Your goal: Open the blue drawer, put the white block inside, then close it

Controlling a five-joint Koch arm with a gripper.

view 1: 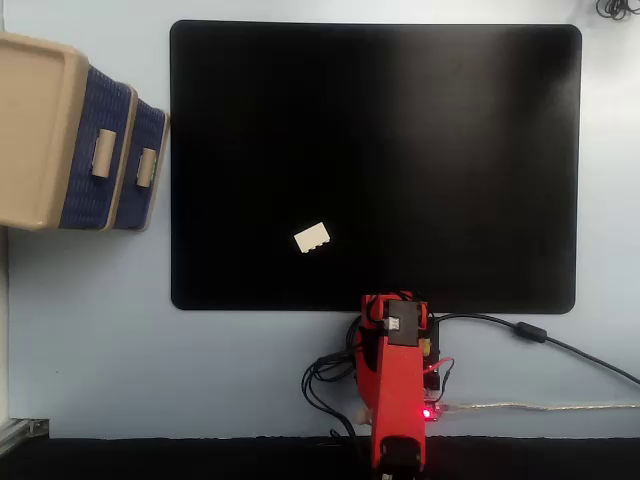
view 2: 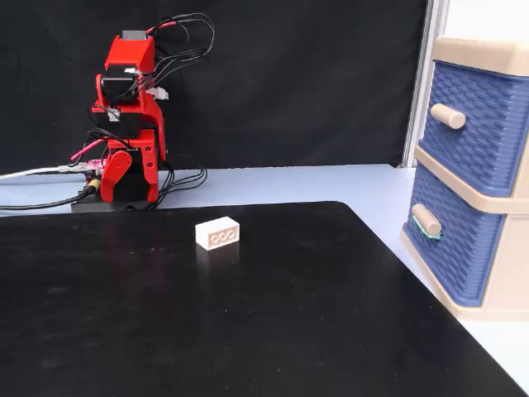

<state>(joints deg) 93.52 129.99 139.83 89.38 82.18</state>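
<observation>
A folded red Koch arm (view 1: 395, 390) sits at the near edge of a black mat (view 1: 480, 150) in the top-down fixed view, its claw (view 2: 116, 169) tucked down against the base in the side-on fixed view; whether the jaws are parted or pressed together cannot be told from either camera. The blue drawer (view 1: 148, 165), the smaller-looking of two fronts in a beige cabinet (view 1: 35, 130), lies far off to the upper left of the arm in the top-down view, well apart from the claw, and appears fully shut, its beige handle (view 1: 146, 167) facing the mat. In the side-on view that cabinet stands at the right edge, with the lower drawer's handle (view 2: 426, 220) nearest the table. The white block (view 1: 312, 238) rests on the mat between arm and cabinet, nearer the arm, its long axis slightly tilted and its toothed edge turned toward the lower right. The larger-looking drawer front (view 1: 98, 150) sits beside the target. Nothing stands on the mat between claw and handle except the block, which lies a little off the likely straight reach. Cables (view 1: 330, 385) trail around the base, clear of the mat.
</observation>
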